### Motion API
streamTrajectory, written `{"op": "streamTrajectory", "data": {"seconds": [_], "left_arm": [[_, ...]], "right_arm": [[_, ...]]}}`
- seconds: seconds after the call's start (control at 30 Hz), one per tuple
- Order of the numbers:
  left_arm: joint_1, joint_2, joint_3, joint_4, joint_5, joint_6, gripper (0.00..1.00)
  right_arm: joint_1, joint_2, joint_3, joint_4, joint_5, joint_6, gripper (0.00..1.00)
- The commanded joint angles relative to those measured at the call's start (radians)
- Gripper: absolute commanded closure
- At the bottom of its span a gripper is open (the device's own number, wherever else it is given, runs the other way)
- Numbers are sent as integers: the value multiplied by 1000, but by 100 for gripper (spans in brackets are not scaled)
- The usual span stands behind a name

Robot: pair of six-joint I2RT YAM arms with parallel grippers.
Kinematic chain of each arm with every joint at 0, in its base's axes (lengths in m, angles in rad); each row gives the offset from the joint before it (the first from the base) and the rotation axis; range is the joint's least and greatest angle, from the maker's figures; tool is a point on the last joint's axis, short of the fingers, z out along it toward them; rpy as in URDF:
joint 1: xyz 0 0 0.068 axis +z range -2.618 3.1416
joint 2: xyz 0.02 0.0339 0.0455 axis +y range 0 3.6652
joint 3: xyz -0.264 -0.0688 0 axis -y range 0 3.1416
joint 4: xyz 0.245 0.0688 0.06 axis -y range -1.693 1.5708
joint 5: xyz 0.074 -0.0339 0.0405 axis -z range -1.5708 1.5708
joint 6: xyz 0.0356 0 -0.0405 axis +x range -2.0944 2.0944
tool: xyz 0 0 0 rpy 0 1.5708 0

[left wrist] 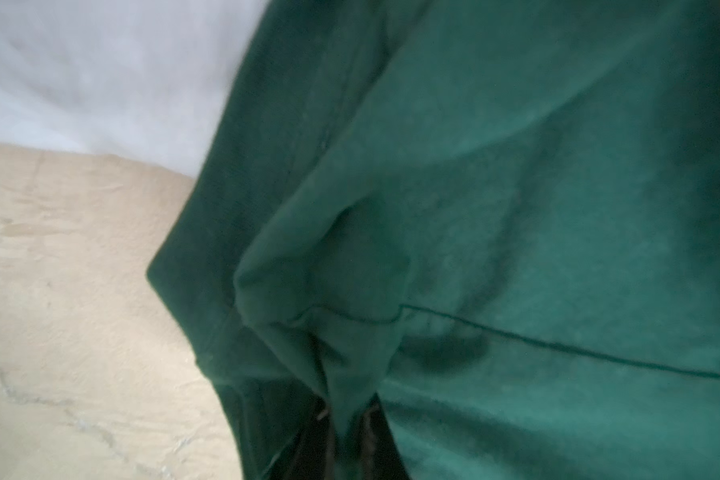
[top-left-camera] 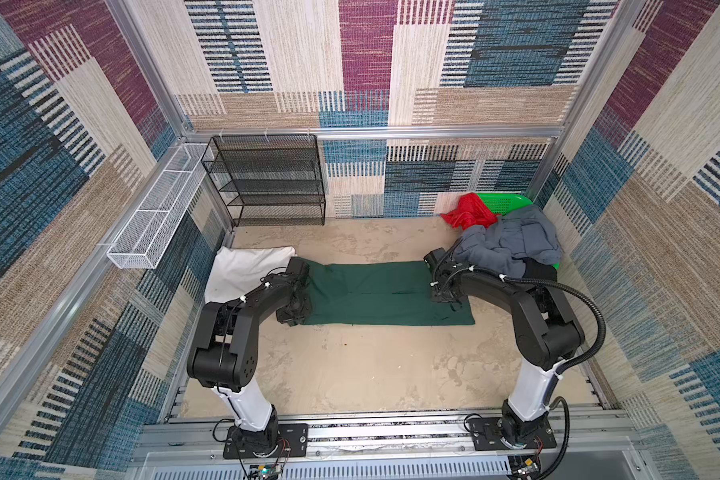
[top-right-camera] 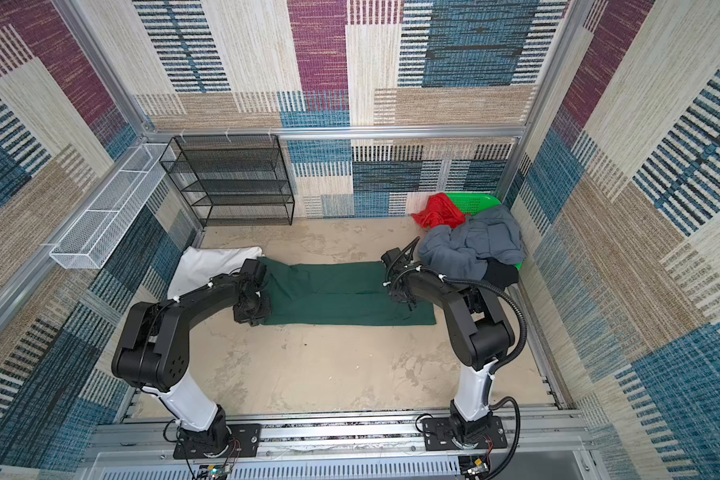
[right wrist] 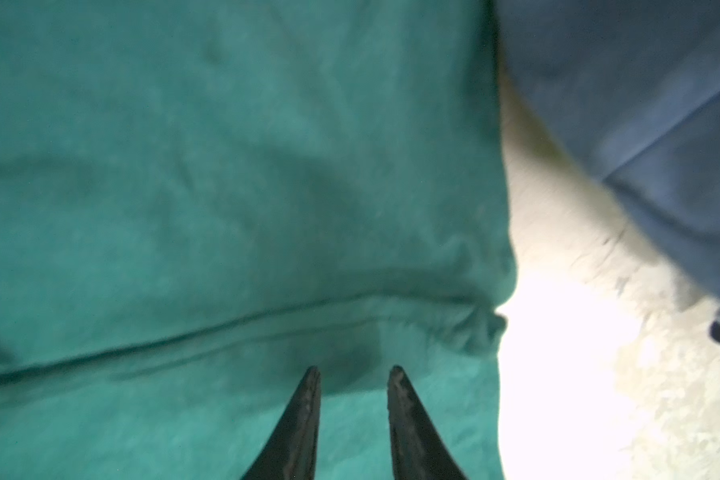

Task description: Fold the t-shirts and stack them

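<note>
Carpet-patterned walls (top-left-camera: 371, 62) enclose a beige tabletop (top-left-camera: 350, 374); black shelf (top-left-camera: 267, 183) far left, grey-blue t-shirt (top-left-camera: 512, 241) heaped far right. Left gripper (left wrist: 344, 432) pinches dark green t-shirt (top-left-camera: 371, 295); right gripper (right wrist: 354, 370) gapes over it.

No writing, label, brand mark or number can be read in any view. The dark green t-shirt (top-left-camera: 375, 293) shows only plain cloth, and the circuit boards (top-left-camera: 262, 470) at the arm bases are too small for any marking to be read.
</note>
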Motion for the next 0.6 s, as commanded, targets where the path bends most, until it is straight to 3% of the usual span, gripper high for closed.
{"op": "streamTrajectory", "data": {"seconds": [0.0, 0.17, 0.37, 0.57], "left_arm": [[1, -23, -3, -38, 47, 8, 88], [-8, -90, -10, -34, 91, 8, 58], [-36, -184, -2, -59, 116, 8, 41], [-78, -309, 13, -123, 85, 5, 31]], "right_arm": [[-13, -6, 1, -20, 41, -7, 69], [-15, -82, 2, -3, -12, -13, 69], [-13, -105, 51, 25, -124, -34, 63], [27, -19, 143, 62, -183, -77, 54]]}}
